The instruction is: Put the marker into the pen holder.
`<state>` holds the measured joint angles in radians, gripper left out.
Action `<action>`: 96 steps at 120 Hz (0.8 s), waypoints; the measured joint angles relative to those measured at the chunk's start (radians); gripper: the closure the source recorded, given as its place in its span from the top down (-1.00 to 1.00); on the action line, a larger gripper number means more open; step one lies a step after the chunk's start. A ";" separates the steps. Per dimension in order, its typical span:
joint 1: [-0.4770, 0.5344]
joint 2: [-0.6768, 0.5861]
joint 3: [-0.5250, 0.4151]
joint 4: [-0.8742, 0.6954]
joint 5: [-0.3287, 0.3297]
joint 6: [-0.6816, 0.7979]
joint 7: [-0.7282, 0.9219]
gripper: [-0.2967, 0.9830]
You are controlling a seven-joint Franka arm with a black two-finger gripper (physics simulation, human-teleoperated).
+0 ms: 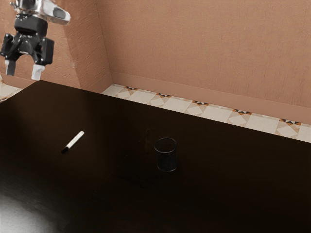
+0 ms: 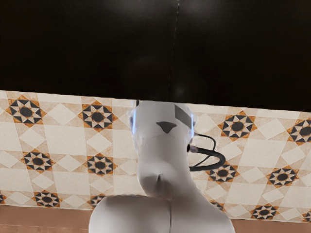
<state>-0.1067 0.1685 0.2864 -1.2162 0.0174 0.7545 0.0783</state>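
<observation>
Hanging spread, the black two-finger gripper [image 1: 24, 69] is prob ready to pinch the black-tipped white marker [image 1: 74, 141] lying on the glossy dark table [image 1: 112, 199]; see-through round pen holder [image 1: 166, 159] stands mouth-up for the drop.

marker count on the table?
1. The white marker lies flat on the table, outside the pen holder, toward the exterior view's left of it, dark end pointing away from the holder.

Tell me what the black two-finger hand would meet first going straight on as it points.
Most likely the dark, flat, glossy tabletop, near its edge: the open hand points down, though its depth is unclear.
</observation>
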 joint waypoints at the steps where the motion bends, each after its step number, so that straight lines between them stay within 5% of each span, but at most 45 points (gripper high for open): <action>1: 0.007 0.002 0.005 -0.018 0.001 0.036 0.005 0.52; 19: 0.065 0.017 0.038 -0.117 -0.022 0.479 0.078 0.51; 41: 0.038 0.049 0.029 -0.155 -0.041 0.714 0.146 0.51; 56: 0.004 -0.125 0.062 -0.594 -0.012 0.868 0.183 0.51; 70: 0.072 -0.172 0.081 -0.876 0.002 1.085 0.213 0.51; 84: 0.160 -0.106 0.090 -0.958 0.008 1.247 0.228 0.51; 96: 0.072 -0.026 0.103 -0.958 0.006 1.344 0.245 0.51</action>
<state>-0.0346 0.1422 0.3895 -2.1739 0.0238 2.0986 0.3231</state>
